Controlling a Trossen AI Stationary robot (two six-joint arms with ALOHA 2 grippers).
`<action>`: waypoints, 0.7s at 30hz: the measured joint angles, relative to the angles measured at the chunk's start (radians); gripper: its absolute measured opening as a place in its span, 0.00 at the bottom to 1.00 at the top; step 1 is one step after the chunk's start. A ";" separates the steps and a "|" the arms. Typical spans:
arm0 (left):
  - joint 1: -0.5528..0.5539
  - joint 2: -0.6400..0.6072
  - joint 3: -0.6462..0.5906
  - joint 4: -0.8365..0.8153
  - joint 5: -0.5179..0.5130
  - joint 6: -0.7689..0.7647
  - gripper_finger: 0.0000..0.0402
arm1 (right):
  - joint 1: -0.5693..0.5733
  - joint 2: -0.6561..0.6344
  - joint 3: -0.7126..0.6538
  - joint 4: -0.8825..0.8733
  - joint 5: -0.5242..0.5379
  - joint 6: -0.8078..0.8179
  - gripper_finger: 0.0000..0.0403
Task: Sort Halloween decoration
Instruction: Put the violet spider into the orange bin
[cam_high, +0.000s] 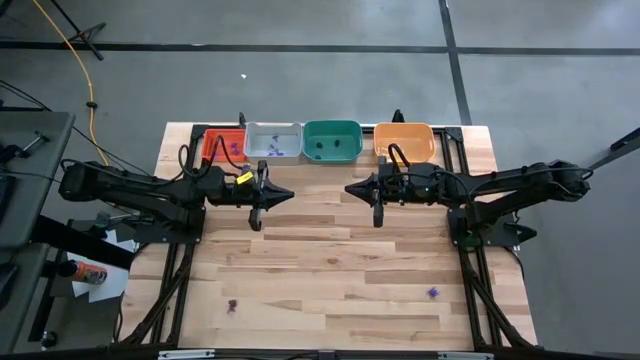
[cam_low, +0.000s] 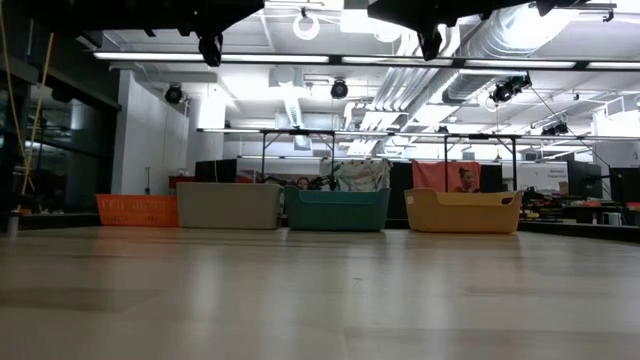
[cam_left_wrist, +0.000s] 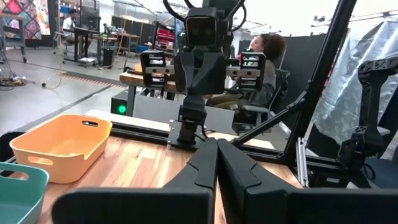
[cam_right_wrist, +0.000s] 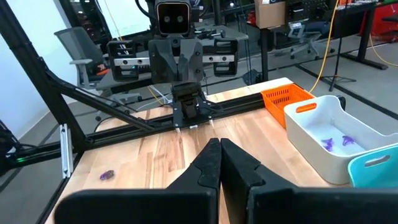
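1. The four trays sit in a row just behind both grippers: red tray (cam_high: 222, 146), grey tray (cam_high: 272, 141) with purple trinkets inside (cam_right_wrist: 339, 140), green tray (cam_high: 332, 141), orange tray (cam_high: 404, 141), one bin per kind, I judge.
2. Both arms stretch level, facing each other above mid-table.
3. Left gripper (cam_high: 288, 193) and right gripper (cam_high: 349, 188) are clenched, holding nothing.
4. Unsorted purple trinkets (cam_high: 433, 292) (cam_high: 232, 306) lie well in front of them.

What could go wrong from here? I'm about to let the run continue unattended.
The two purple trinkets left on the table lie near its front edge; a clumsy pick could nudge one off. They are tiny next to the shut right gripper, so a grasp may miss. The left gripper points straight at it with only a small gap, so they might collide.
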 joint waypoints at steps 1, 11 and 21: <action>0.000 0.000 0.000 0.000 0.000 0.000 0.00 | 0.000 0.000 0.000 0.000 0.000 0.001 0.00; 0.000 0.000 0.000 0.000 0.000 -0.001 0.00 | 0.000 0.001 0.000 0.005 -0.076 0.223 0.00; 0.000 0.000 0.001 0.000 0.000 -0.001 0.00 | 0.112 0.009 0.000 -0.013 -0.179 0.393 0.00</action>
